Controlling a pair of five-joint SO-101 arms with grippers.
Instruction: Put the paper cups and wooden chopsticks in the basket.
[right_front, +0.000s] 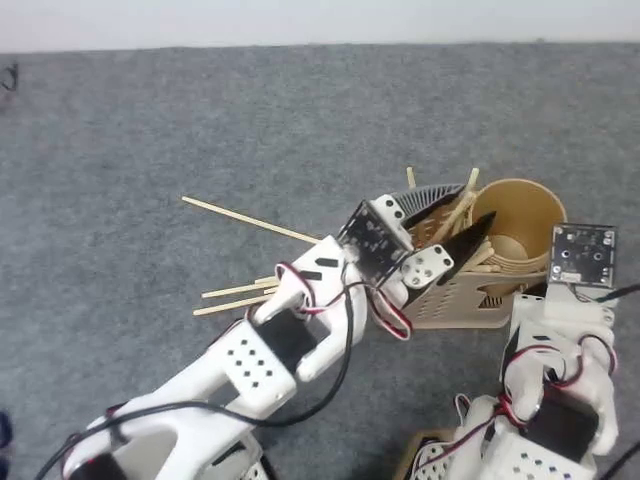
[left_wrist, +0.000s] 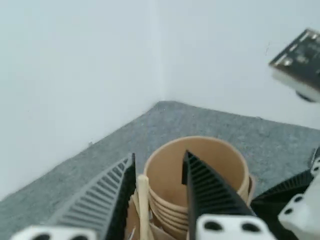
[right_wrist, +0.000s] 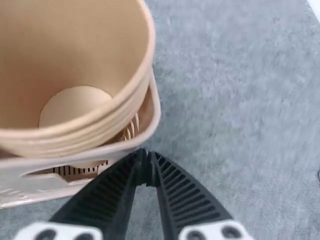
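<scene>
One loose chopstick (right_front: 250, 220) lies slanted on the carpet (right_front: 300, 120), with a few more chopsticks (right_front: 235, 290) nearly level below it. The left arm stretches diagonally to the basket (right_front: 460, 305). The left gripper (right_front: 477, 201) hangs over it, jaws part open, with an upright stick (left_wrist: 142, 200) between them. Stacked paper cups (right_front: 520, 225) stand in the basket, mouths up. The right gripper (right_wrist: 145, 156), jaws pinched together, sits just beside the basket's rim.

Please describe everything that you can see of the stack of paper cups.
The paper cups are plain brown and nested into one stack. In the wrist views several rolled rims show one under another. The top cup is empty, and its round bottom is visible. The stack stands mouth up at one end of the beige slotted basket, with chopsticks in the basket beside it. The left gripper hangs open close over the rim; I cannot tell if it touches.
</scene>
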